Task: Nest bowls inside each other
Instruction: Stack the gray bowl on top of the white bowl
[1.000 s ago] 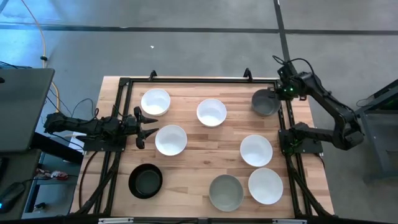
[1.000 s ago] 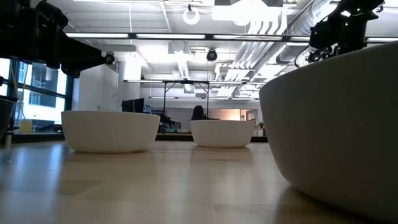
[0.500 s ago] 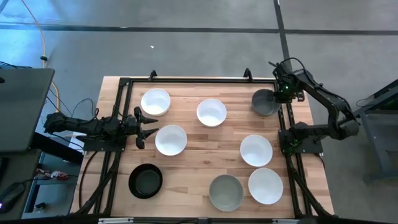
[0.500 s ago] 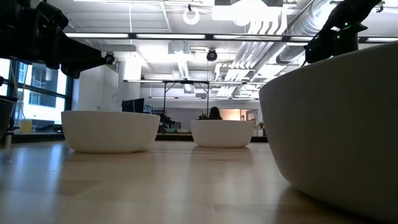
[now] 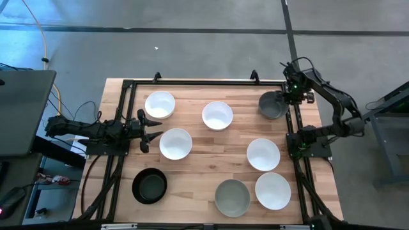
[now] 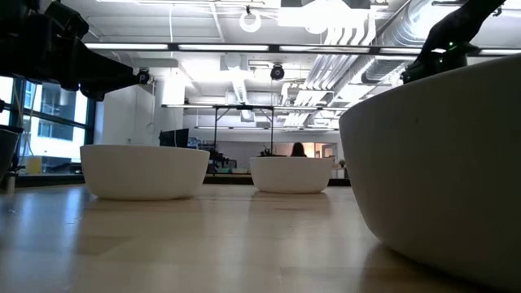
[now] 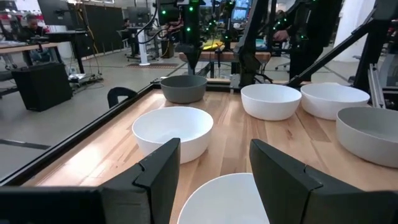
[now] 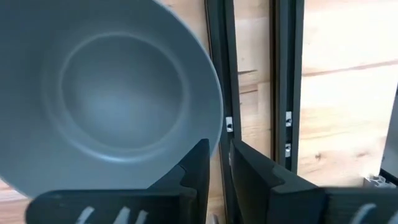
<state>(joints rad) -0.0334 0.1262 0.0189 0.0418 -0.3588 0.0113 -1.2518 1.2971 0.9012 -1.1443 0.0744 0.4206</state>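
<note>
Eight small round bowls sit on their bases on the wooden table: five white, two grey, one black. My right gripper [image 5: 292,94] [image 8: 219,152] points down over the right rim of the far grey bowl [image 5: 273,105] [image 8: 106,106]. Its fingers are a narrow gap apart, one over the bowl's inside and one outside. My left gripper [image 5: 151,133] [image 7: 214,146] waits open at the table's left edge, level, just left of a white bowl [image 5: 175,144] [image 7: 224,199]. The other bowls are white [image 5: 160,104], white [image 5: 217,115], white [image 5: 263,154], white [image 5: 273,190], grey [image 5: 232,197] and black [image 5: 149,186]. My right gripper comes from above at the grey bowl's right rim [image 8: 217,121], its fingers across the rim. The rim runs under the inner fingertip [image 8: 200,155], and I cannot tell whether either finger touches it. The bowl sits flat on the table.
A black metal frame [image 5: 295,128] [image 8: 217,37] runs around the tabletop, close beside the grey bowl's right side. Bare wood [image 5: 204,166] lies in the table's middle. A large near bowl [image 6: 440,163] fills the low view's right. A person shows far off in the room.
My right arm has shifted its pose above the grey bowl, its elbow swinging in toward the table, while the gripper has stayed over the bowl's right rim. No bowl has moved. A person in the room behind has walked to the right.
</note>
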